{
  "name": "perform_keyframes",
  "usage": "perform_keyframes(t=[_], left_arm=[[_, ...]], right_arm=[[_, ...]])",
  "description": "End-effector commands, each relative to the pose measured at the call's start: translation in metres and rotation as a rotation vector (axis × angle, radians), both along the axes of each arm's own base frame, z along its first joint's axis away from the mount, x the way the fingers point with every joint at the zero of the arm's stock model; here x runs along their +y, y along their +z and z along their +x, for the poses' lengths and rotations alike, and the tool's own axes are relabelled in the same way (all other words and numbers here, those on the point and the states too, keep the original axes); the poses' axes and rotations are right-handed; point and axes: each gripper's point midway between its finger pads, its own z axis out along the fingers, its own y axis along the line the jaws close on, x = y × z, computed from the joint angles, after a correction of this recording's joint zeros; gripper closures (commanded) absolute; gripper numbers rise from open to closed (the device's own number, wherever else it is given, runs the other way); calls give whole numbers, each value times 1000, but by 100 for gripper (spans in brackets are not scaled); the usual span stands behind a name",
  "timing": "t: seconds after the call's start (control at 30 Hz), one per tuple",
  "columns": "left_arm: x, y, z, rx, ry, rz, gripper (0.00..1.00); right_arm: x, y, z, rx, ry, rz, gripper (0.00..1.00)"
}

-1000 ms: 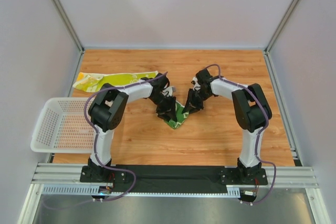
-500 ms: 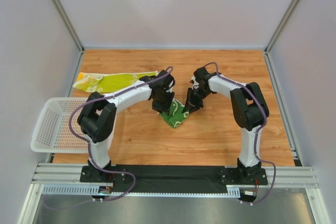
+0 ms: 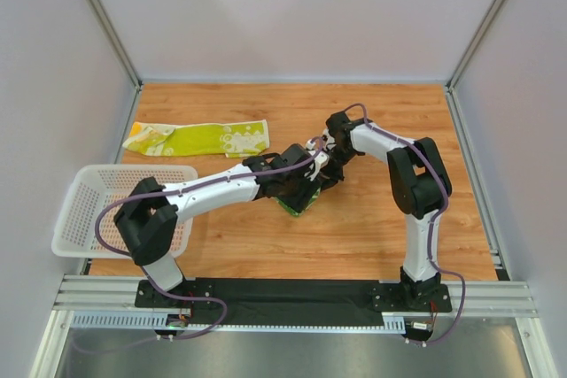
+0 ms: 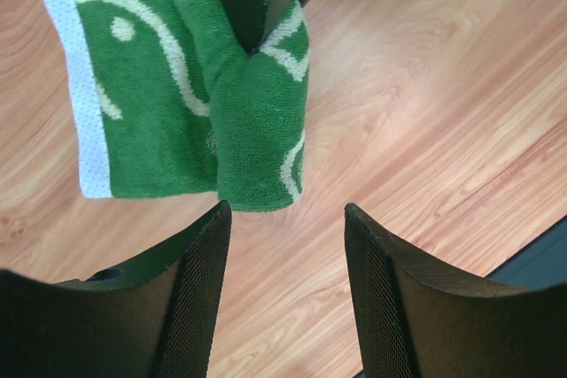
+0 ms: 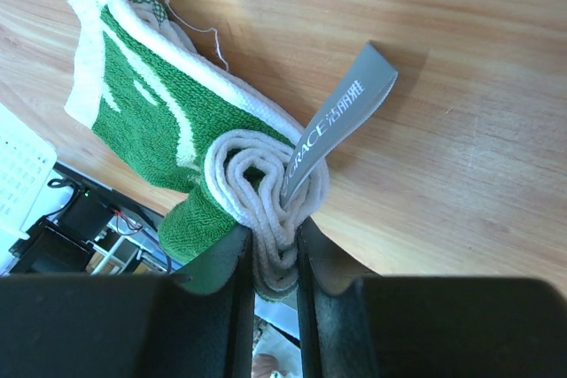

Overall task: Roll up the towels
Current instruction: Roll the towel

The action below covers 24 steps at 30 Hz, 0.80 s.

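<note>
At ten o'clock on the table (image 3: 372,227), the lime-yellow towel (image 3: 199,139) lies flat, not yet rolled. Near the centre my left gripper (image 4: 285,281) hovers, fingers (image 4: 199,289) apart and empty, with the half-rolled green towel (image 4: 177,104) at its twelve o'clock. My right gripper (image 5: 275,263) pinches the roll's coiled end. I judge the rolling midway. Next, my left must close on the roll's free end and turn it toward the flat tail.
</note>
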Motion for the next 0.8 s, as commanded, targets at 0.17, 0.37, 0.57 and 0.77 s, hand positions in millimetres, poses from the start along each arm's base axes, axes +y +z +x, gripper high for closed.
perform_keyframes(t=[0.17, 0.37, 0.57, 0.77], left_arm=[[-17, -19, -8, 2, -99, -28, 40], [-19, -45, -11, 58, -112, 22, 41], [-11, -69, -9, 76, -100, 95, 41], [7, -65, 7, -26, -32, 156, 37]], right_arm=[[0, 0, 0, 2, 18, -21, 91], [0, -1, 0, 9, 22, -26, 91], [1, -2, 0, 16, 25, -22, 91], [4, -5, -1, 27, 32, -14, 91]])
